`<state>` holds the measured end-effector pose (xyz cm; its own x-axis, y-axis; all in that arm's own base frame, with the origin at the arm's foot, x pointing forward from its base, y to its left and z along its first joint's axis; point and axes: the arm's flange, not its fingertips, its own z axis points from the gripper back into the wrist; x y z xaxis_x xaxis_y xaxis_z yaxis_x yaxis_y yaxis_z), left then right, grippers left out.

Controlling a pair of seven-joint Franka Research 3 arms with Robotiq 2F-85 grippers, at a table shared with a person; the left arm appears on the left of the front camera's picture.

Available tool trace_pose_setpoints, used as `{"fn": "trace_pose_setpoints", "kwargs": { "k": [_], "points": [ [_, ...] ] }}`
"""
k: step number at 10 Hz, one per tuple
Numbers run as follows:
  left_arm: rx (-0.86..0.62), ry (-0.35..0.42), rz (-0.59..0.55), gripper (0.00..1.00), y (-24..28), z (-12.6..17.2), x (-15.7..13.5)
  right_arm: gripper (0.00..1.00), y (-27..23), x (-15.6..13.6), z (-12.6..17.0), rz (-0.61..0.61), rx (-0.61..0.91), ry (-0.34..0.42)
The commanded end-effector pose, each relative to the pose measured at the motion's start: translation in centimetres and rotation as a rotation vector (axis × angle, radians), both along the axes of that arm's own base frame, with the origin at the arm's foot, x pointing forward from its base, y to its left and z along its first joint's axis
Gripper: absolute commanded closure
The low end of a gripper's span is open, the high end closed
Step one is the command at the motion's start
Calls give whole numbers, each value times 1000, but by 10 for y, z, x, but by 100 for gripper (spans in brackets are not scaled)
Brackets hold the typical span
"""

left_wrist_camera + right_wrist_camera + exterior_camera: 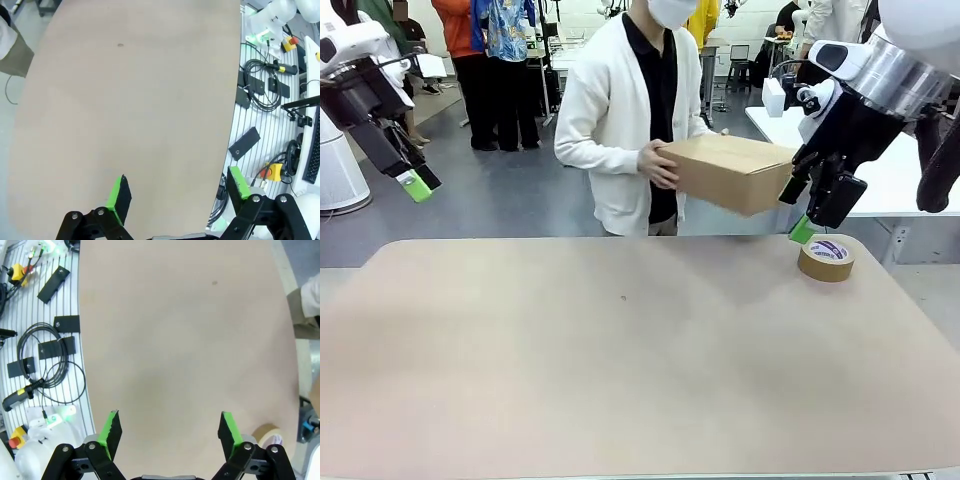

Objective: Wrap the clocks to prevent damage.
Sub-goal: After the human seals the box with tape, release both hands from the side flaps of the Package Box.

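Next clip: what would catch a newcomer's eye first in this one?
The person at the far side of the table, carrying a brown cardboard box beyond its far right edge. Next, the roll of brown tape lying flat at the table's far right, just below the right claw. Both claws hang open and empty, the left claw high at far left.

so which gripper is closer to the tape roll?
The right gripper: it hangs open just above the tape roll. The left gripper is raised at the table's opposite side.
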<state>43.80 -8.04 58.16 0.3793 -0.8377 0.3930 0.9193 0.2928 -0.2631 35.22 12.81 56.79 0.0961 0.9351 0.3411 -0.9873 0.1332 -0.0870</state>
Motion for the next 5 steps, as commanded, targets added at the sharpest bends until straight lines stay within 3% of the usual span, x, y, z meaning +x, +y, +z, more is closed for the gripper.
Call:
{"fn": "trace_pose_setpoints", "kwargs": {
  "k": [1,2,3,5],
  "points": [
    [8,1,12,0,1,2,-1,0,0,0,0,-1,0,0],
    [-193,-93,10,0,26,9,-4,0,-41,10,10,124,277,49],
    [-300,-169,-16,0,47,11,-12,0,-80,20,12,104,415,15],
    [-567,-234,-57,0,100,21,-15,0,-143,27,16,43,738,-63]
  ]
}}
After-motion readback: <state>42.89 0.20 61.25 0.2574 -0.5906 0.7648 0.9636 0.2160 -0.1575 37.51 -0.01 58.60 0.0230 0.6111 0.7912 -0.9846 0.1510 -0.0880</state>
